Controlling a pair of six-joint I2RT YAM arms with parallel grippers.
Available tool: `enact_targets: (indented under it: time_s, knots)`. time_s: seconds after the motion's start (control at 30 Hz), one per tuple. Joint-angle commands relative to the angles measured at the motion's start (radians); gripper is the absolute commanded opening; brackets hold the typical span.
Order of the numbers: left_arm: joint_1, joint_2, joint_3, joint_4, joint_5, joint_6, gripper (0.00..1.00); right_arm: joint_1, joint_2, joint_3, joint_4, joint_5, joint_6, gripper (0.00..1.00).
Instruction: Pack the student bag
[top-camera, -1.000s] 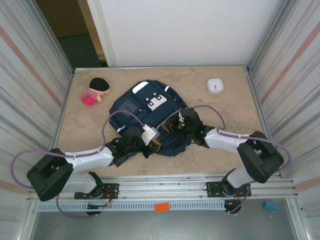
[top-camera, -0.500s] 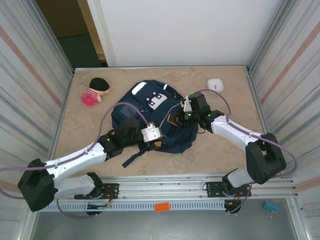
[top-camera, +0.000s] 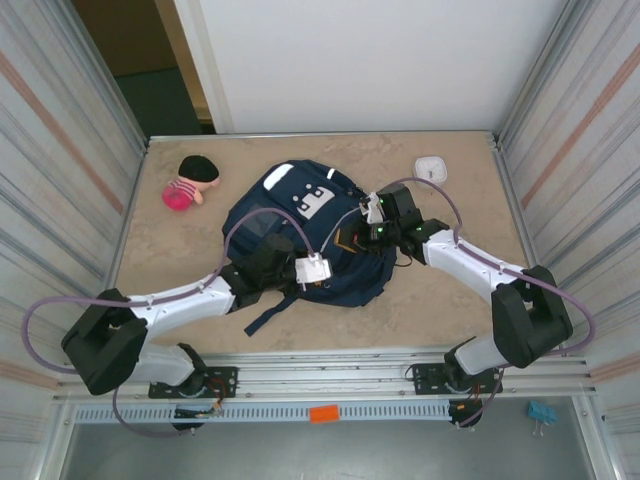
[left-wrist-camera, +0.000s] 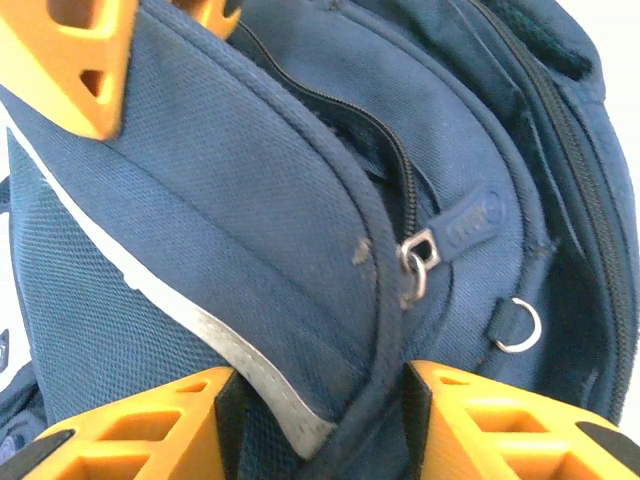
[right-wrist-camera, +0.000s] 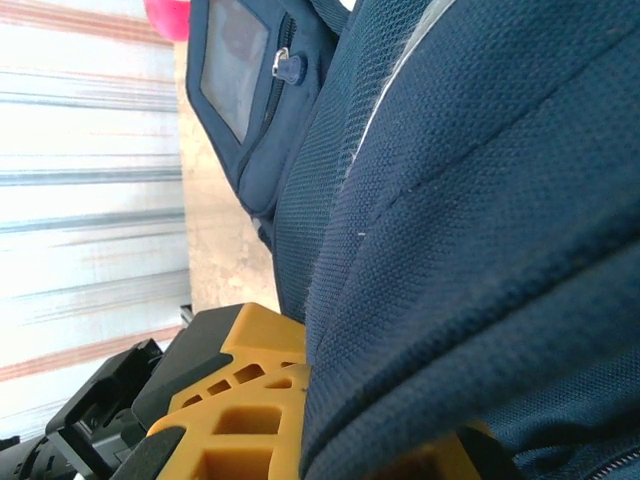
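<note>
The left gripper sits at the bottom of its wrist view. Its fingers are partly apart with the flap edge between them, and I cannot tell if it squeezes. The right gripper is pinched tight on a fold of the student bag, which lies in the middle of the top view. I think the job now is opening the bag. Pinch the flap near the zip pull, then pull slowly so the cloth does not slip.
</note>
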Motion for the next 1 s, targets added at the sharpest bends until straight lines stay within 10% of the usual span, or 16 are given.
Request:
enact_targets:
  time_s: [0.0, 0.2, 0.3, 0.47, 0.97]
  knots:
    - [0.006, 0.019, -0.016, 0.092, -0.001, 0.02, 0.46, -0.002, -0.012, 0.046, -0.017, -0.082, -0.029, 0.0]
    - [0.051, 0.013, -0.019, 0.063, 0.129, -0.035, 0.0, -0.009, -0.049, 0.052, -0.087, -0.001, -0.083, 0.2]
    - [0.096, -0.001, -0.018, 0.029, 0.286, -0.126, 0.0, 0.025, -0.129, 0.045, -0.198, 0.204, -0.171, 0.4]
    - [0.182, 0.008, -0.023, 0.048, 0.477, -0.285, 0.0, 0.184, -0.306, -0.032, -0.282, 0.525, -0.282, 0.46]
    - [0.254, 0.07, 0.055, 0.018, 0.657, -0.372, 0.0, 0.432, -0.143, -0.009, -0.183, 0.69, -0.358, 0.48]
